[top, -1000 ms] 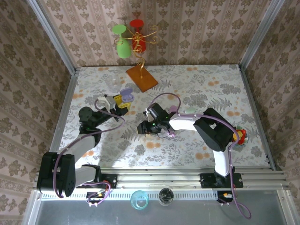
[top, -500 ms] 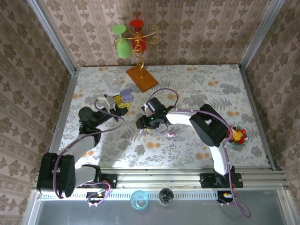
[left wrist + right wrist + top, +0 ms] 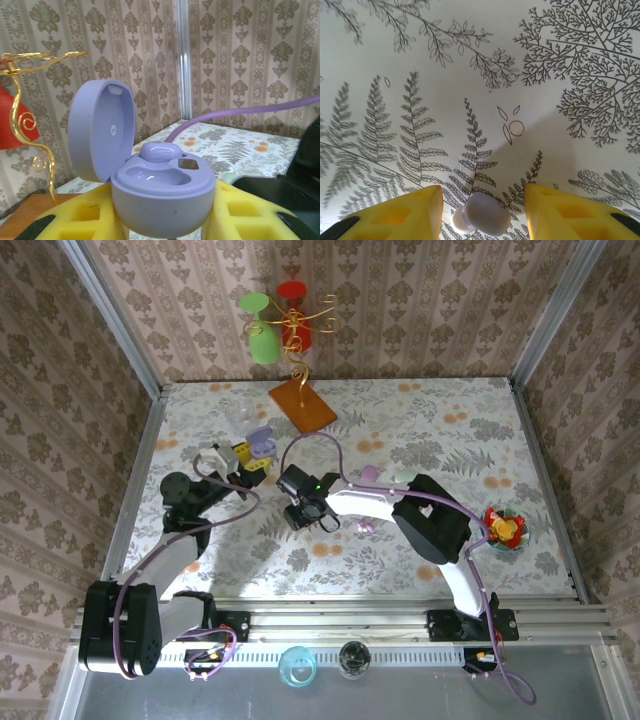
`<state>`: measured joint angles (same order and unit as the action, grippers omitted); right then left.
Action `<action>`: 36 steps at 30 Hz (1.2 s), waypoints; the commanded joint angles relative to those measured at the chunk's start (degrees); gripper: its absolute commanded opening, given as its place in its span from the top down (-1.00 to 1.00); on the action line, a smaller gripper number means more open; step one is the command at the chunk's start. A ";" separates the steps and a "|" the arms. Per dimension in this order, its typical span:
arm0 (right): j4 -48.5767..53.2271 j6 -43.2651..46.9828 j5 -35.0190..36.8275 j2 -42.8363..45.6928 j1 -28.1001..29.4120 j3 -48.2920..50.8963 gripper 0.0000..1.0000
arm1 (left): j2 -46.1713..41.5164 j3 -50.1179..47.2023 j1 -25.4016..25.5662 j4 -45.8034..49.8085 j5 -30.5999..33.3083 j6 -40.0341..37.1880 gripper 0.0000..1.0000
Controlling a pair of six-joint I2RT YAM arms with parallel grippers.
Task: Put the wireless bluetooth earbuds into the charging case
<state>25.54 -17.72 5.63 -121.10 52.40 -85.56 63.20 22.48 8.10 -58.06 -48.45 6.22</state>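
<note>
Both arms are white links with black joints, trailing purple cables (image 3: 235, 502); each hand (image 3: 480, 202) has blocky yellow fingers (image 3: 407, 215).

The worktop (image 3: 450, 440) is covered in a pale cloth printed with grey ferns and orange flowers. Taking the orange base plate (image 3: 302, 406) of the gold wire stand as landmark: it rests at the far middle, a clear glass (image 3: 238, 416) sits just to its left, and a small pink bud (image 3: 366, 527) lies well nearer and somewhat to the right. A red and green object (image 3: 503, 528) lies far off to its right, near the right edge.
</note>
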 commanded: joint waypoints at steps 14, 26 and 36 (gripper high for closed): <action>8.41 1.38 16.55 4.91 0.87 3.33 0.02 | -1.19 -0.24 -0.94 0.43 0.33 -0.29 0.31; 0.52 -2.38 11.57 10.04 0.16 7.13 0.00 | -0.45 -0.35 -2.64 1.80 0.54 -0.84 0.31; 10.18 2.94 18.65 2.92 3.50 -3.89 0.06 | -0.42 -0.64 -6.97 0.67 0.08 1.61 0.31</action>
<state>30.57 -16.49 18.87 -114.91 54.94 -85.06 63.13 22.46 2.39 -55.72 -47.97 6.48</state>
